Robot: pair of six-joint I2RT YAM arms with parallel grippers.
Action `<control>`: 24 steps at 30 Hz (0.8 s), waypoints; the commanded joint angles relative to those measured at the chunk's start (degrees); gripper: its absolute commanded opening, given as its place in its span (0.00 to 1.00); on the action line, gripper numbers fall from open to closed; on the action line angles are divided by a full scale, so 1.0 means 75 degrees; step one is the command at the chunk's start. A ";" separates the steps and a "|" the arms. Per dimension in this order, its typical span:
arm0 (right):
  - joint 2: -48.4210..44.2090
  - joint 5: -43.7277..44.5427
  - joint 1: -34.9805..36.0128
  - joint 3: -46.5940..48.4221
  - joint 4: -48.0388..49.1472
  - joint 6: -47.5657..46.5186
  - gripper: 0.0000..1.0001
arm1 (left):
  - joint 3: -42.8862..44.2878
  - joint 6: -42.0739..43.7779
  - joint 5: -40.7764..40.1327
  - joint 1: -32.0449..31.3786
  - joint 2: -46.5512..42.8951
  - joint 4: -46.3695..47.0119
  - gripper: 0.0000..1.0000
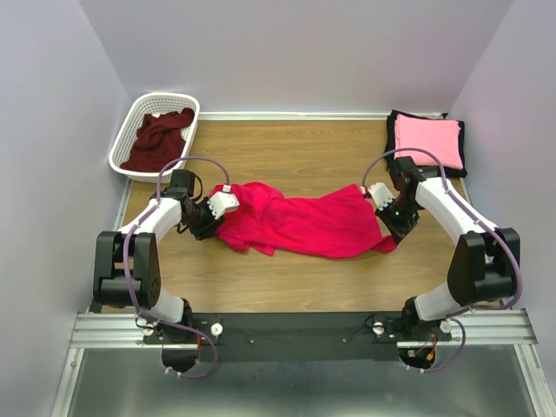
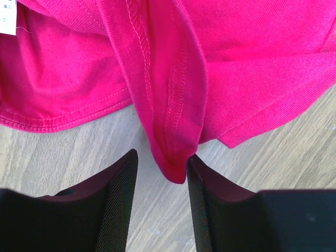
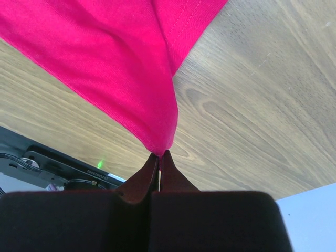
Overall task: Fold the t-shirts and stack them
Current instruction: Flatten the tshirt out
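Observation:
The crimson-red t-shirt (image 1: 304,221) lies crumpled and stretched across the middle of the table between my two grippers. My left gripper (image 1: 210,221) is at its left end. In the left wrist view the jaws (image 2: 161,163) stand open, with a hemmed fold of the red shirt (image 2: 173,105) hanging between the fingertips and touching the right finger (image 2: 195,173). My right gripper (image 1: 393,228) is at the shirt's right end. In the right wrist view it (image 3: 159,155) is shut on a pinched corner of the red shirt (image 3: 105,52), lifted off the wood.
A white lattice basket (image 1: 130,122) at the back left holds the dark maroon shirt (image 1: 161,139). At the back right the folded light pink shirt (image 1: 426,139) lies on the black shirt (image 1: 460,148). Walls close in on the left, back and right of the wooden table (image 1: 295,148).

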 commanded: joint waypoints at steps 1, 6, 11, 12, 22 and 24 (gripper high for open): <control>0.0045 -0.0268 -0.0043 0.0248 -0.0190 0.0048 0.00 | 0.0188 -0.0025 0.0277 -0.0021 0.0009 -0.0046 0.44; -0.0084 -0.0280 -0.0054 0.0283 -0.0179 0.0012 0.01 | 0.0363 -0.0061 0.0347 -0.0009 -0.0037 -0.0163 0.07; -0.0177 -0.0478 -0.0066 0.0575 -0.0237 0.0153 0.00 | 0.1030 -0.0119 0.0604 0.0166 -0.0260 -0.0853 0.00; -0.0236 -0.0444 -0.0078 0.0657 -0.0191 0.0234 0.00 | 0.1217 -0.0131 0.0628 0.0248 -0.0295 -0.0994 0.00; 0.0629 -0.0080 -0.1003 0.4427 0.0395 0.0657 0.01 | 0.5645 -0.1933 0.0594 0.1139 -0.0215 -0.1359 0.00; 0.0876 -0.0057 -0.1225 0.5669 0.0419 0.0704 0.00 | 0.6735 -0.2483 0.0406 0.1174 -0.0097 -0.1253 0.00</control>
